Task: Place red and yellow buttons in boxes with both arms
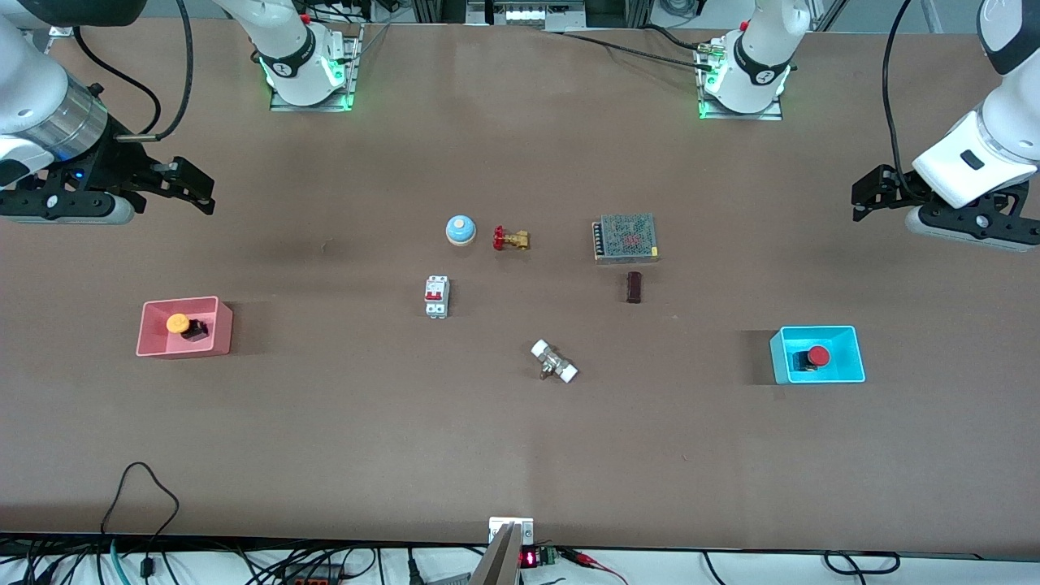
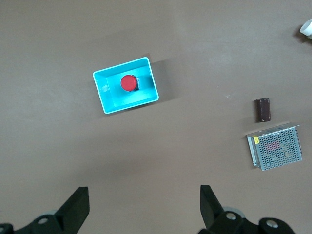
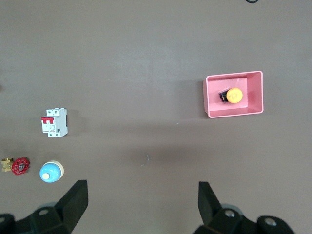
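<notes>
Left hand (image 1: 863, 193): fingers spread wide, holding nothing; it hangs over bare tabletop (image 1: 520, 455) at the left arm's end.
Right hand (image 1: 195, 185): likewise wide and empty, over bare tabletop at the right arm's end.
Red button (image 1: 816, 357): lies inside the cyan box (image 1: 845, 378), nearer the front camera than the ground under the left hand (cap plainly visible in the left wrist view).
Yellow button (image 1: 179, 323): lies tipped on its side in the pink box (image 1: 154, 345), its black base pointing toward the middle of the tabletop.
Governing relation: each button rests in the box at the end of the arm nearest it; both hands stand well apart from the boxes, so the placing appears done and no reach seems called for.
Bystanders: blue bell (image 1: 460, 230) just beside a brass valve (image 1: 510, 239); a white breaker (image 1: 436, 296); a mesh-topped power supply (image 1: 625, 238) with a small dark block (image 1: 634, 287) nearer the camera; a white-ended fitting (image 1: 554, 361) centrally.
Surface: matte brown, flat, uncluttered near either box.
Room: cables and a small red display (image 1: 528, 558) along the camera-side edge.
</notes>
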`<state>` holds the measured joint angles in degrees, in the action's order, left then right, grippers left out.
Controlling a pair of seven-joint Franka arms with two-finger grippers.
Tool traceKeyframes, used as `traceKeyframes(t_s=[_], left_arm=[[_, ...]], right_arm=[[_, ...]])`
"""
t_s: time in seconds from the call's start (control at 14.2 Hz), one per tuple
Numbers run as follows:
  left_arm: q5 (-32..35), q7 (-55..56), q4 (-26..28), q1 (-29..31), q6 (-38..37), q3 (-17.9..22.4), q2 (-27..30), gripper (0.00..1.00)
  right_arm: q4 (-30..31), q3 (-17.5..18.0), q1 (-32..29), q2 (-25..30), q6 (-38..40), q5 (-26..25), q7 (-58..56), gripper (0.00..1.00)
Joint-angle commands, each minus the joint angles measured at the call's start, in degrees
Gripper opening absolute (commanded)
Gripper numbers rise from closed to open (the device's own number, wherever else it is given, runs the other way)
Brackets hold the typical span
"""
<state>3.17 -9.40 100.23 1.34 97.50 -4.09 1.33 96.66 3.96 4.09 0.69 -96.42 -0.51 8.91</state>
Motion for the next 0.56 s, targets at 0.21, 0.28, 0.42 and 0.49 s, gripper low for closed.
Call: traceKeyframes(t_s=[0.21, 0.28, 0.42, 0.49], left_arm=[[0.43, 1.58, -1.17, 0.15, -1.43, -0.83, 0.52, 1.0], [0.43, 1.67, -1.87, 0.24, -1.69, -1.18, 0.25, 1.0], [0.35, 1.75, -1.88, 0.24, -2.22, -1.27, 0.25, 1.0], [0.35, 1.75, -1.96, 0.24, -2.31, -1.27, 0.17, 1.0]], right_arm=[[-1.83, 0.09, 0.04, -0.87, 1.58, -1.33, -0.48, 1.0], [-1.83, 0.09, 0.04, -0.87, 1.58, -1.34, -0.48, 1.0], [-1.83, 0.09, 0.13, -0.87, 1.58, -1.34, -0.48, 1.0], [-1.83, 0.09, 0.13, -0.87, 1.58, -1.34, -0.48, 1.0]])
